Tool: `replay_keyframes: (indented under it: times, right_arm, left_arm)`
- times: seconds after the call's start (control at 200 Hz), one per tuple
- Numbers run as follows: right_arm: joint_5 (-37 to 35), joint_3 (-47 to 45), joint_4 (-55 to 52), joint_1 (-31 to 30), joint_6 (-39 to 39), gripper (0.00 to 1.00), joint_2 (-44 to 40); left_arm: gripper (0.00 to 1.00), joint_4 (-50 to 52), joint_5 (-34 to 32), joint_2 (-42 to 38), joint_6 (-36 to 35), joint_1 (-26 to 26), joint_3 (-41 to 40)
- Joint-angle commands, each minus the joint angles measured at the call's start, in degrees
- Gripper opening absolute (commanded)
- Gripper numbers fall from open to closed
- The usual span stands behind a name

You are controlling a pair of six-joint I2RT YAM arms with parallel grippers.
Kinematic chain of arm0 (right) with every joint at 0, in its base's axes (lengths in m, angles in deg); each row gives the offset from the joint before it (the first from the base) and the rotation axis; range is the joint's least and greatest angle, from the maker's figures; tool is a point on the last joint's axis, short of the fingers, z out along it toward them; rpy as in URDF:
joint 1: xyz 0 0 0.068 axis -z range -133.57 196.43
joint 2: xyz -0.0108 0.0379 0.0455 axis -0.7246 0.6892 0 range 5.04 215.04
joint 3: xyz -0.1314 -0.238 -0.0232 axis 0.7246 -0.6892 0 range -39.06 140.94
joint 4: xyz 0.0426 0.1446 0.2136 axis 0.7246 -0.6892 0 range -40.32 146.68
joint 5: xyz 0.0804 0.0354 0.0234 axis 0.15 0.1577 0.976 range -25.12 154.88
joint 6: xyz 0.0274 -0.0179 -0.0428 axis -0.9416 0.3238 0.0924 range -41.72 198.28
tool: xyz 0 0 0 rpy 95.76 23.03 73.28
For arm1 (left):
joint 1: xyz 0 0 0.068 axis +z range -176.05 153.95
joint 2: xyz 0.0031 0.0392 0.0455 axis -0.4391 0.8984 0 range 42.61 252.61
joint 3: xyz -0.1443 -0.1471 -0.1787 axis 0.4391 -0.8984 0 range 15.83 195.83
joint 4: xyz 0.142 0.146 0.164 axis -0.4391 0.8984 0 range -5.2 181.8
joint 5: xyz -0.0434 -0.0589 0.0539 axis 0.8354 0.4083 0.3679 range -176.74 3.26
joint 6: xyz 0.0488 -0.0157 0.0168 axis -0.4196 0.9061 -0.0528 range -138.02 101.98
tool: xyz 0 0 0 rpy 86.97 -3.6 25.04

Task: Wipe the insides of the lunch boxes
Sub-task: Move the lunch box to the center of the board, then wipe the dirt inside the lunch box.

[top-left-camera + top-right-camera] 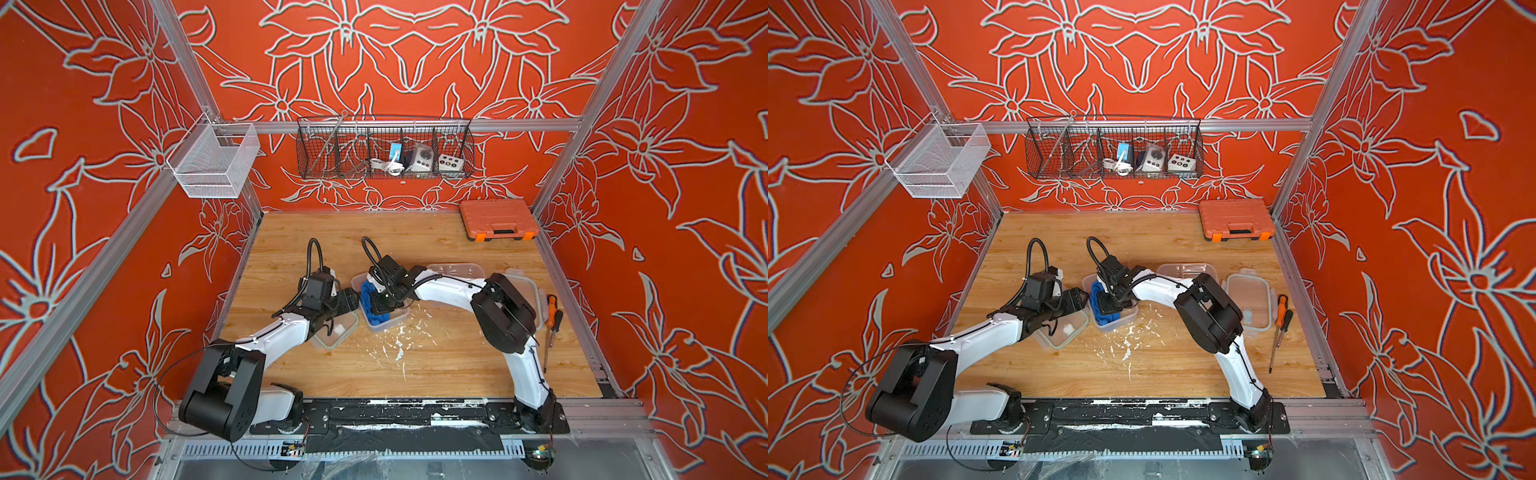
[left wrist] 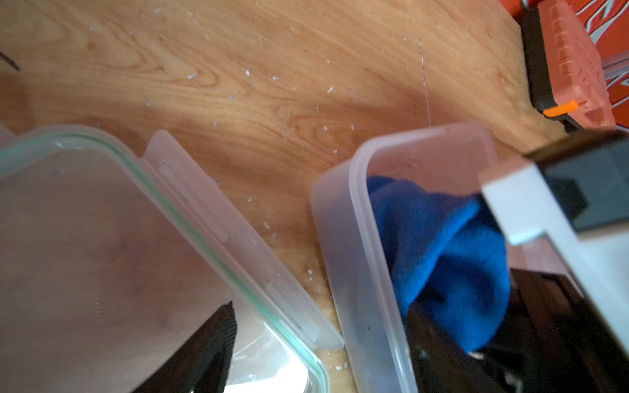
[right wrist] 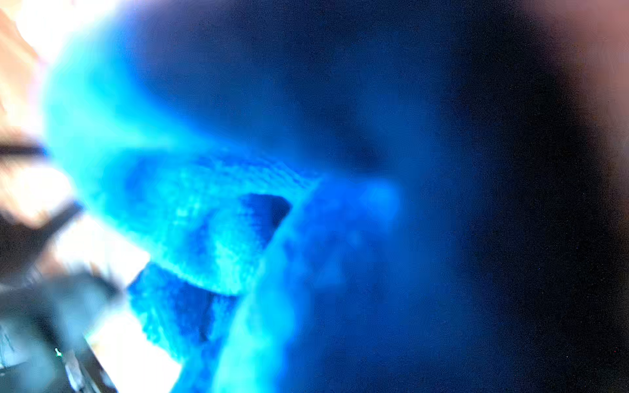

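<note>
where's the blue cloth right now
In both top views the blue cloth sits bunched inside the lunch box near the table's middle, under the right pincer. A green-rimmed clear piece lies just to its left.

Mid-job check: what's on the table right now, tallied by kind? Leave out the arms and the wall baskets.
Clear lunch box pieces, boxes and lids together: 4
Blue cloth, inside one box: 1
Screwdrivers: 2
Orange tool case: 1
Total: 8
</note>
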Motion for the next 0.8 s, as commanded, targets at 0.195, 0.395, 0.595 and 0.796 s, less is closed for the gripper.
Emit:
replay_keyframes:
  times: [0.195, 0.395, 0.595, 0.796]
  right_arm:
    - [-0.9, -4.7, -9.1, -0.8, 7.0, 0.00, -4.9]
    - [-4.2, -2.2, -13.9, -1.2, 10.2, 0.00, -5.0]
    - [-3.8, -2.5, -12.8, -1.2, 9.5, 0.00, -5.2]
    - [-4.6, -2.2, -13.2, -1.1, 10.2, 0.00, -5.9]
  left_arm:
    - [0.72, -1.0, 4.7, 4.3, -4.1, 1.5, 6.2]
    - [0.67, -1.3, 7.3, 5.4, -6.0, 0.1, 7.9]
    - [0.56, -1.2, 9.3, 7.0, -7.6, -1.8, 7.8]
    - [0.50, -0.3, 9.2, 7.7, -9.2, -2.2, 8.6]
